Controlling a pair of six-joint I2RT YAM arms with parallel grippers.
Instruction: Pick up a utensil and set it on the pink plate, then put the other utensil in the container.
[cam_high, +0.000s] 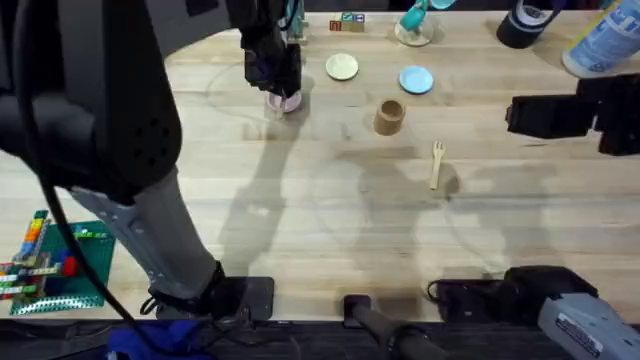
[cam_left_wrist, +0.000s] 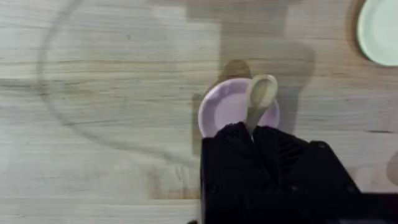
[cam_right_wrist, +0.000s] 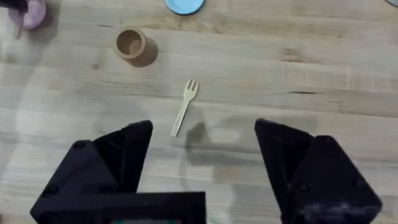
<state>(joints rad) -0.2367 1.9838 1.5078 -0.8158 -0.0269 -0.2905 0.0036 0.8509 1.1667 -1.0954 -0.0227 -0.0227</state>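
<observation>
Left gripper (cam_left_wrist: 252, 132): clenched on wooden spoon (cam_left_wrist: 260, 96) (bowl over pink plate (cam_left_wrist: 221, 109)). Right gripper (cam_right_wrist: 202, 152): released, wooden fork (cam_right_wrist: 185, 107) ahead; container (cam_right_wrist: 134, 46) beyond.

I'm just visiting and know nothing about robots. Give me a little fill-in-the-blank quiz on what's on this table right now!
1. The left gripper holds the wooden spoon over the ____ plate.
2. The fork lies flat on the ____, untouched.
3. The right gripper hangs above the fork with its jaws ____.
4. The brown container stands between the fork and the ____ plate.

Missing words: pink; table; open; yellow
</observation>
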